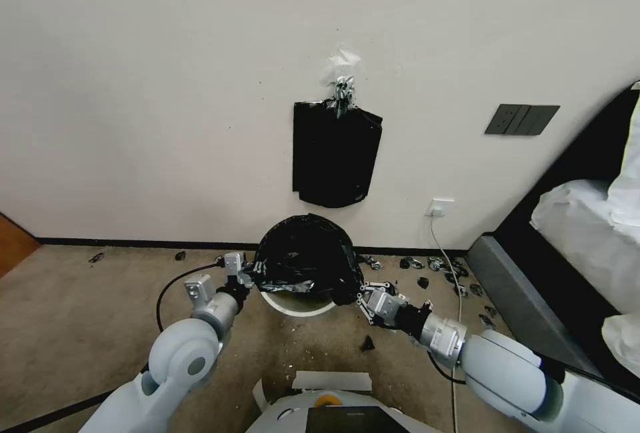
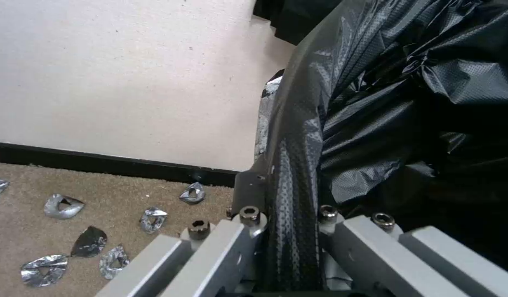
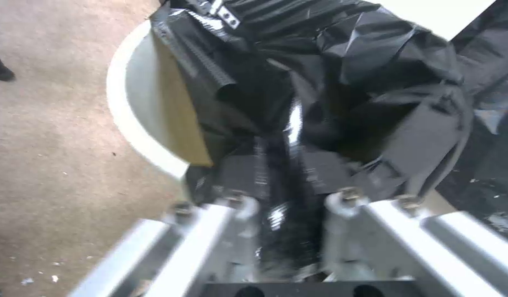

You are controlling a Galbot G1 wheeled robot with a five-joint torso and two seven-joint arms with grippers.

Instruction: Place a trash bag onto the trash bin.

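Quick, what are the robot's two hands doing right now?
Left gripper: shut on the trash bag, at the trash bin's left side.
Right gripper: slightly open around the trash bag's other edge, at the bin's right side.

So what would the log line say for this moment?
left gripper: shut on trash bag | right gripper: slightly open around trash bag | bag over trash bin, near rim bare

I find no legible text, label, brand, number or sign in any view. The glossy black plastic trash bag (image 1: 303, 256), the round cream-white plastic trash bin (image 1: 298, 306) and the dark grey wall switch plate (image 1: 522, 119) carry no readable markings.
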